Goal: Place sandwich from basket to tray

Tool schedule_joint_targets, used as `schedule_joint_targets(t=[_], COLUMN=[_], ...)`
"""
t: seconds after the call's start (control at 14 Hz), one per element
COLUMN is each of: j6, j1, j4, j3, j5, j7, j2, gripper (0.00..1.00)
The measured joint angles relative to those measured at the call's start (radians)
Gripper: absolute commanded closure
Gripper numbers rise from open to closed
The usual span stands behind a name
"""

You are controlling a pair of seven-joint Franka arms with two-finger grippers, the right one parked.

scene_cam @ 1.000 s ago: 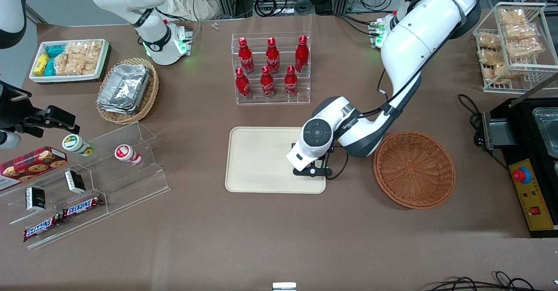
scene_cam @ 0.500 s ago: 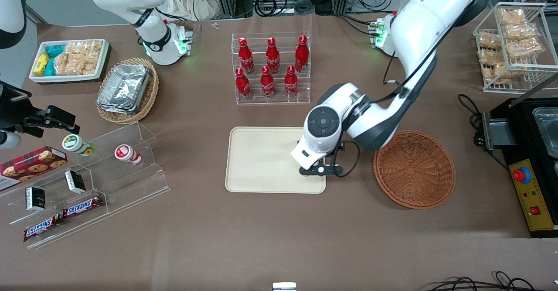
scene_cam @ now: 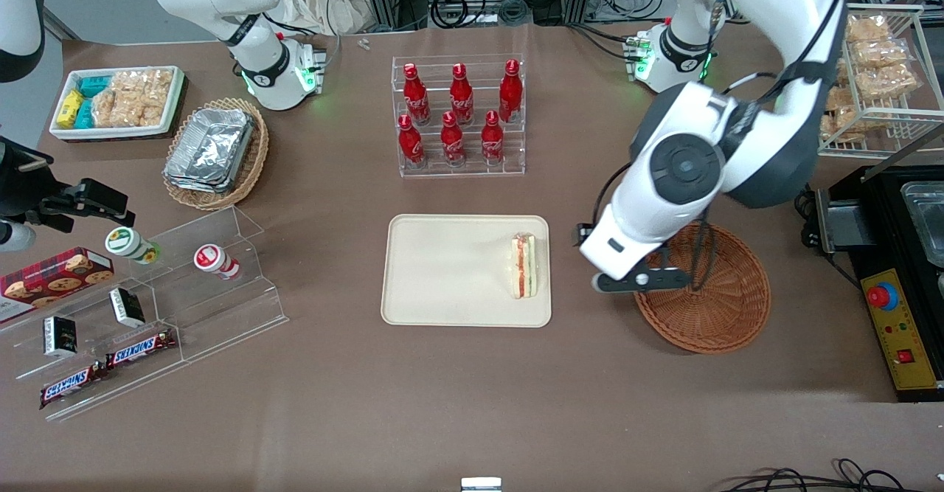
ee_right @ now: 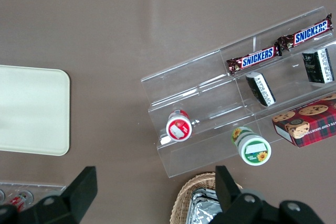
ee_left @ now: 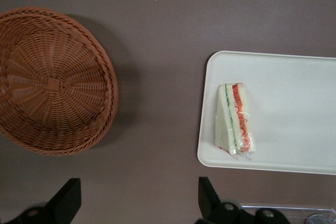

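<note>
The sandwich (scene_cam: 524, 265), a pale bread wedge with red and green filling, lies on the cream tray (scene_cam: 442, 271) at the end nearest the basket. It also shows in the left wrist view (ee_left: 234, 119) on the tray (ee_left: 294, 108). The round reddish-brown wicker basket (scene_cam: 712, 300) is empty, as the left wrist view (ee_left: 50, 80) shows. My left gripper (scene_cam: 640, 280) hangs high above the basket's rim on the tray's side. It is open and empty, with its fingers (ee_left: 65, 199) wide apart over bare table between basket and tray.
A clear rack of red bottles (scene_cam: 459, 116) stands farther from the camera than the tray. An oval basket of foil trays (scene_cam: 214, 153), a white snack bin (scene_cam: 114, 101) and a clear stepped stand (scene_cam: 147, 307) lie toward the parked arm's end. A wire rack (scene_cam: 870, 71) and a black machine (scene_cam: 900, 271) lie toward the working arm's.
My gripper was low over the tray's end, hiding the sandwich. It has let go, risen and moved sideways toward the basket, leaving the sandwich on the tray.
</note>
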Motion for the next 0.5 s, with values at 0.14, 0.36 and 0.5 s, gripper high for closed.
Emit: schedule_joint_targets(t=[0.14, 0.36, 0.5], j6=[-0.035, -0.082, -0.102], j1=[-0.004, -0.019, -0.031], j4=[-0.001, -0.012, -0.042], j3=[0.032, 0.15, 0.259], j5=[-0.015, -0.072, -0.125], j7=[0.046, 0.192, 0.327], j2=[-0.028, -0.078, -0.132], gripper=[0.0, 0.0, 0.0])
